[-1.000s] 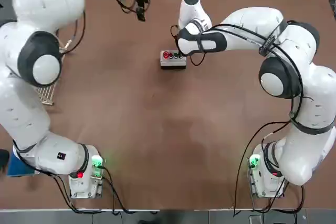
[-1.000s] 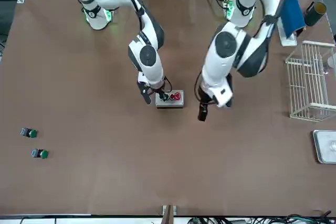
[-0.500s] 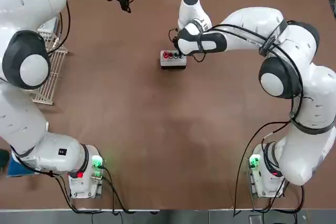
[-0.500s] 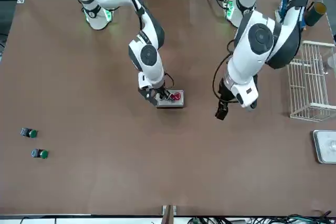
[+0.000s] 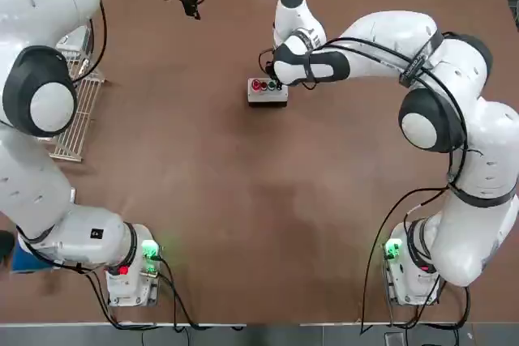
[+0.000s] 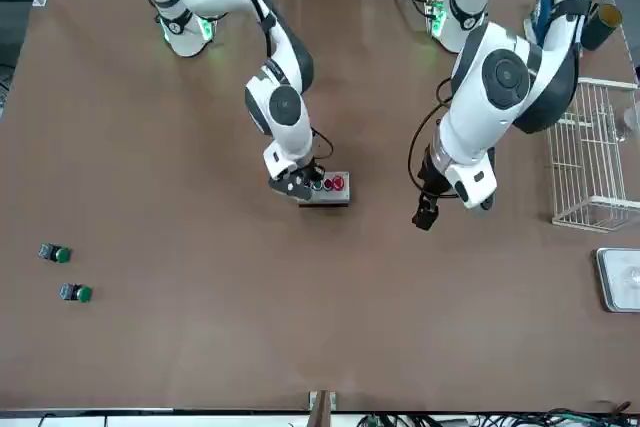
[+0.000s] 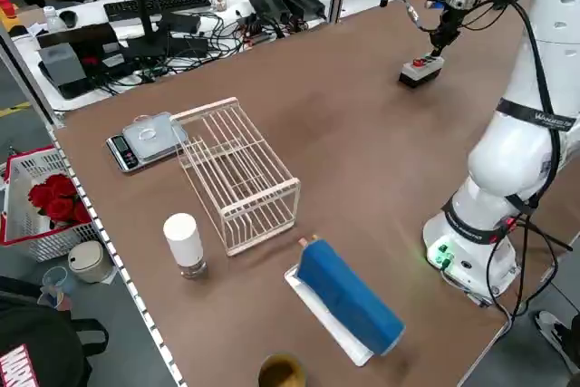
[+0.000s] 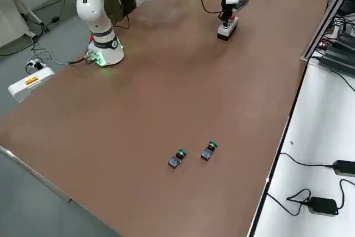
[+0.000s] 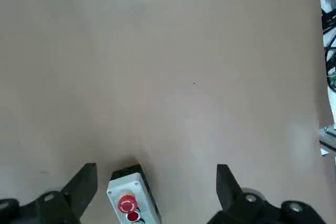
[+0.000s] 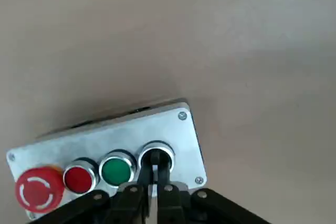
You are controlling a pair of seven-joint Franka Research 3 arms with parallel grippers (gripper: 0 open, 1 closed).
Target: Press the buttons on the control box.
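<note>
The right gripper (image 10: 154, 178) has its fingers pinched together, tips on the dark end button of the control box (image 10: 113, 145), a light grey box mid-table. Its buttons (image 10: 79, 178) run large red, small red, green, dark. The left gripper (image 6: 424, 217), fingers spread, hangs above bare table nearby. The white wire rack (image 7: 237, 174) looks empty.

Right gripper (image 10: 154, 186) low, jaws closed together (left gripper (image 9: 152, 192) raised, jaws spread)
</note>
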